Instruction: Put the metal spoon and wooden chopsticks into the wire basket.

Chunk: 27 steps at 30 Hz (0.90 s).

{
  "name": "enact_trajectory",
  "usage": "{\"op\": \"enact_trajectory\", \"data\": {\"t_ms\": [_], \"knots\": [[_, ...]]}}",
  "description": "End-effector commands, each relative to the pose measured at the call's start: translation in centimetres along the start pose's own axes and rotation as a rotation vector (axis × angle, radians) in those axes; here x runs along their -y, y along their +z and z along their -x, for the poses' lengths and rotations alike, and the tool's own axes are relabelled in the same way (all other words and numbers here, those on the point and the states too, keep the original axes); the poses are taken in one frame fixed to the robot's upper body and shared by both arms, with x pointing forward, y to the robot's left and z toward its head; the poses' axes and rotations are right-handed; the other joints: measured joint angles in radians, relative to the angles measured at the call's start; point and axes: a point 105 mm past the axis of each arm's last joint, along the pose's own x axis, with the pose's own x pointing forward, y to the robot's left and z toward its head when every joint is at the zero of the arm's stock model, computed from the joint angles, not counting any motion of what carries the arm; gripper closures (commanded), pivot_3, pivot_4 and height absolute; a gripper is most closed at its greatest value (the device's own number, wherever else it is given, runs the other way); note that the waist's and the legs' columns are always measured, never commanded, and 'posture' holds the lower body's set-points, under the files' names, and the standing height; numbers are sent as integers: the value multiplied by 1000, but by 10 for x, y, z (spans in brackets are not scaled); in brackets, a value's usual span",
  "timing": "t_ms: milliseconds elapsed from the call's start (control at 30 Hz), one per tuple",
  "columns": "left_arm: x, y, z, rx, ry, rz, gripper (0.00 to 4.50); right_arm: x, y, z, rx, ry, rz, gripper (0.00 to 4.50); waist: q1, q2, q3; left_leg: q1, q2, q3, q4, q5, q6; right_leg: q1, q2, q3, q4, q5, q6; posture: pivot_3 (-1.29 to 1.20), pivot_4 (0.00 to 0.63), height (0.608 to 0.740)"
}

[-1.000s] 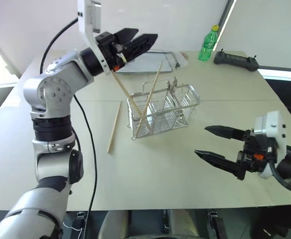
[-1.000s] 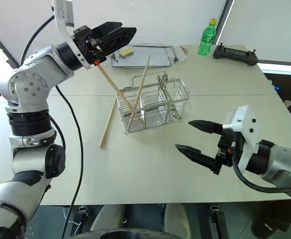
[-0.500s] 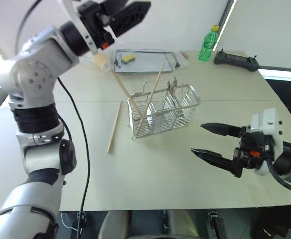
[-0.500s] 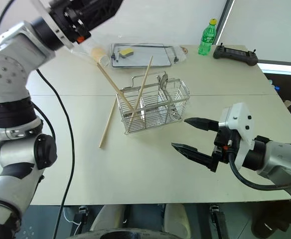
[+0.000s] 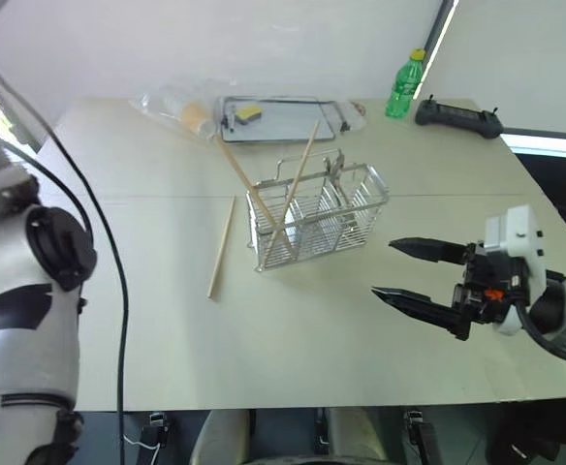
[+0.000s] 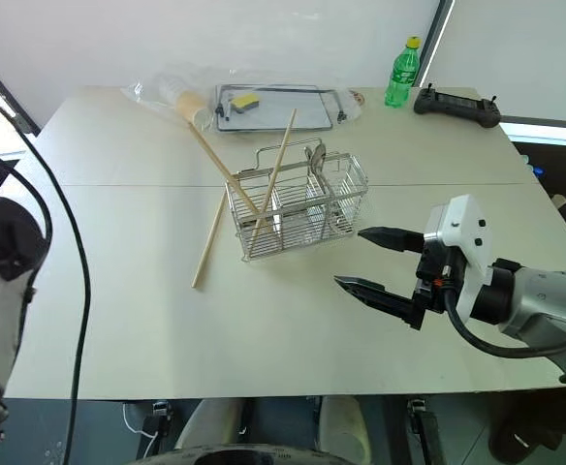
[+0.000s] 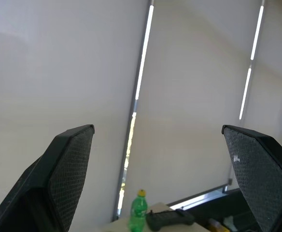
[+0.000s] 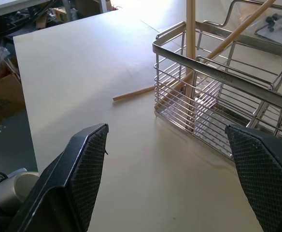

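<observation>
The wire basket [image 5: 318,219] stands mid-table. Two wooden chopsticks [image 5: 303,158] lean crossed in its left end compartment, tips sticking up above the rim. A third chopstick [image 5: 222,247] lies flat on the table just left of the basket. The metal spoon [image 6: 314,158] stands in a middle compartment by the loop handle. My right gripper [image 5: 384,267] hovers open and empty to the right of the basket, pointing at it; in its wrist view the basket [image 8: 213,101] is close ahead. My left gripper [image 7: 158,128] is open and empty, raised high, facing the wall and window blinds.
At the table's back lie a flat grey tray [image 5: 293,124] with a yellow sponge [image 5: 249,113], a clear bag of cups [image 5: 181,102], a green bottle [image 5: 404,87] and a black controller [image 5: 459,116]. The table's front edge runs near my right gripper.
My left arm has swung up and to the left, carrying its open gripper out of the head views. The right gripper, basket and chopsticks have stayed put.
</observation>
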Motion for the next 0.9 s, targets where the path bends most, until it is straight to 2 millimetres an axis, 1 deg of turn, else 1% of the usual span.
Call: {"op": "enact_trajectory", "data": {"t_ms": [33,67,133,233,300,367,467,600,667,767,900], "knots": [[-36,-8,1,-95,196,-114,45,1,5,1,18,-4,33,506,0,0,0,0,0,0,0,0,0,0,0,0,0,0,0,0,150,709],[-45,-16,2,-144,246,-147,45,1,5,1,13,-4,35,506,2,0,0,0,0,0,0,0,0,0,0,0,0,0,1,0,150,709],[-55,-26,3,-205,290,-188,45,2,5,1,6,-3,39,506,4,-1,1,0,0,0,0,0,0,0,0,0,0,0,1,0,150,709],[-65,-43,4,-287,322,-180,45,3,6,3,3,0,42,506,2,-3,2,-2,0,0,0,0,0,-1,0,0,-1,0,1,0,150,709],[-75,-58,9,-361,371,-168,45,2,5,3,-4,-3,41,506,1,-3,2,-3,0,0,-1,0,0,-2,0,0,-2,1,2,0,150,709],[-85,-81,15,-479,414,-177,45,0,2,2,-19,2,47,506,1,-3,2,-3,0,0,-2,0,0,-2,0,0,-1,1,2,0,150,709],[-89,-124,23,-654,440,-100,45,-5,0,0,-28,18,56,506,3,-3,2,-2,0,0,-3,0,0,-3,0,0,0,1,3,0,150,709],[-85,-168,32,-835,466,-59,45,-11,0,-3,-35,36,73,506,2,-5,3,-3,0,0,-1,0,0,-2,0,0,-1,0,4,0,150,709],[-79,-190,35,-930,436,-71,45,-16,-2,-3,-50,53,84,506,2,-5,3,-3,0,0,0,0,0,-2,0,0,-1,0,4,0,150,709],[-61,-235,45,-1102,370,-46,45,-17,-3,-5,-44,49,88,506,1,-5,3,-3,0,0,-1,0,0,-2,0,0,-1,1,4,0,150,709],[-51,-270,56,-1206,346,-34,45,-14,0,-11,-13,28,94,506,-3,-5,3,-3,0,0,-1,0,0,-3,0,0,0,1,3,0,150,709]]}}
